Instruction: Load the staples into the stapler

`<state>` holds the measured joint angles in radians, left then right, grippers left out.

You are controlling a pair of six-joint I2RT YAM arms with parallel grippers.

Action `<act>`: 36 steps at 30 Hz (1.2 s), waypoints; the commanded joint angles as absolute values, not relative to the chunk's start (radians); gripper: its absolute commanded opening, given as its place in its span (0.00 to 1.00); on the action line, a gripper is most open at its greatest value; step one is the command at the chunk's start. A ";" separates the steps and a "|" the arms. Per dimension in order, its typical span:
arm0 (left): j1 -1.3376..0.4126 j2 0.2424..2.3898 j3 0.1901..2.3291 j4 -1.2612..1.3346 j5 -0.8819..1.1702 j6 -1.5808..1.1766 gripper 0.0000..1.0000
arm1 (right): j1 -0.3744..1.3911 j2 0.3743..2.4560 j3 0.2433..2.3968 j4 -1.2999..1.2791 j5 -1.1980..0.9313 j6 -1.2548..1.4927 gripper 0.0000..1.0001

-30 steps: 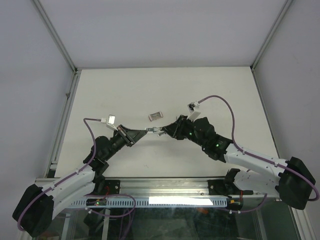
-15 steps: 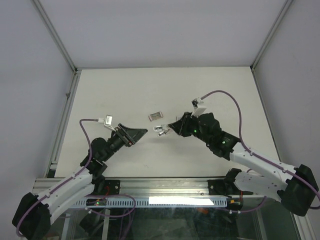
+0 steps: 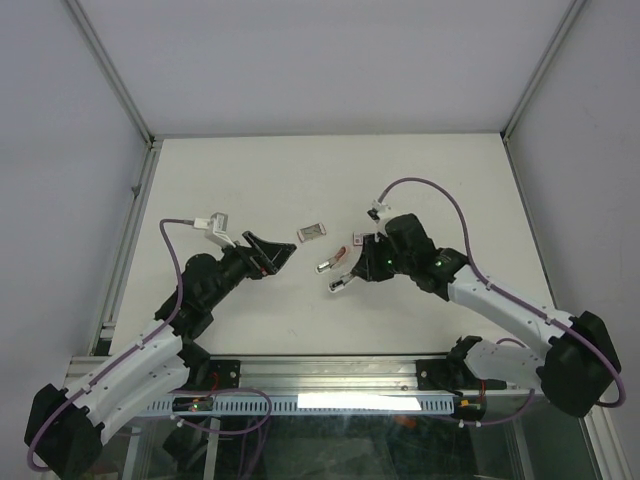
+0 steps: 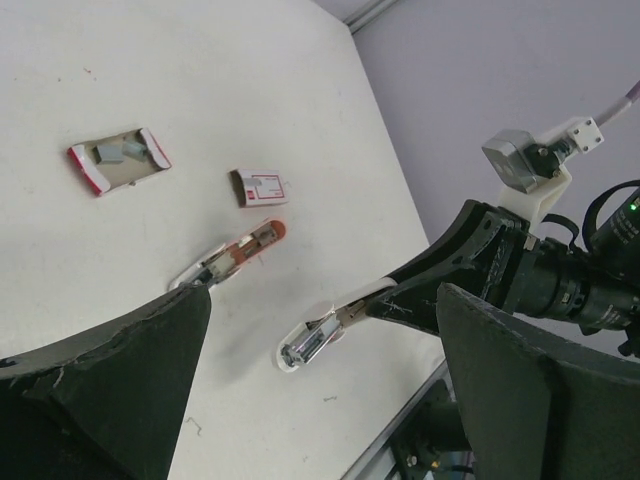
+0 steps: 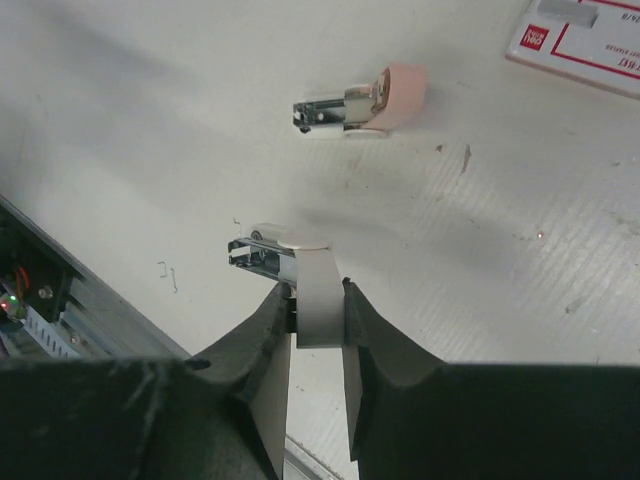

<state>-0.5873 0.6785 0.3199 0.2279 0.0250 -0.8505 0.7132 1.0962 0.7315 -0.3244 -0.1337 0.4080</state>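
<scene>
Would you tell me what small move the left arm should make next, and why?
Probably ease the open, empty left fingers toward the red-ended open staple box: the right fingers clamp the white stapler half, the pink-tipped half lies apart, and no staples are in hand.

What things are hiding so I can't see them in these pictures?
- Right wrist view: the back end of the white stapler half is hidden between the right fingers.
- Right wrist view: the red-and-white box is cut off by the top edge, and its print is too small to read.
- Top view: the staple tray is too small to show its staples.
</scene>
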 commanded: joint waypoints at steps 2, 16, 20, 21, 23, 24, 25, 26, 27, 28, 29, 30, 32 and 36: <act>-0.579 0.678 0.353 0.196 -0.013 -0.782 0.99 | 0.712 1.164 0.793 -0.311 -0.159 0.348 0.03; -0.578 0.658 0.320 0.195 -0.011 -0.797 0.99 | 0.708 1.320 0.790 -0.145 -0.239 0.317 0.02; -0.578 0.657 0.314 0.198 -0.012 -0.799 0.99 | 0.686 1.341 0.774 -0.111 -0.267 0.334 0.02; -0.579 0.655 0.313 0.199 -0.014 -0.798 0.99 | 0.681 1.345 0.771 -0.106 -0.271 0.336 0.02; -0.579 0.655 0.312 0.199 -0.015 -0.799 0.99 | 0.670 1.351 0.765 -0.101 -0.278 0.337 0.02; -0.578 0.655 0.311 0.198 -0.015 -0.799 0.99 | 0.666 1.354 0.761 -0.098 -0.283 0.336 0.02; -0.579 0.655 0.311 0.198 -0.015 -0.800 0.99 | 0.662 1.358 0.756 -0.094 -0.290 0.336 0.02; -0.579 0.656 0.311 0.199 -0.015 -0.801 0.99 | 0.657 1.361 0.753 -0.089 -0.297 0.336 0.02; -0.580 0.658 0.311 0.199 -0.015 -0.801 0.99 | 0.653 1.367 0.750 -0.086 -0.303 0.336 0.02; -0.578 0.659 0.311 0.199 -0.015 -0.801 0.99 | 0.650 1.372 0.748 -0.084 -0.308 0.337 0.02; -0.578 0.660 0.311 0.198 -0.014 -0.801 0.99 | 0.647 1.379 0.746 -0.080 -0.311 0.338 0.02; -0.578 0.662 0.311 0.199 -0.013 -0.801 0.99 | 0.644 1.382 0.743 -0.080 -0.312 0.339 0.02; -0.579 0.663 0.311 0.198 -0.012 -0.802 0.99 | 0.640 1.385 0.739 -0.076 -0.312 0.341 0.02; -0.579 0.664 0.311 0.199 -0.014 -0.804 0.99 | 0.630 1.381 0.730 -0.083 -0.289 0.338 0.03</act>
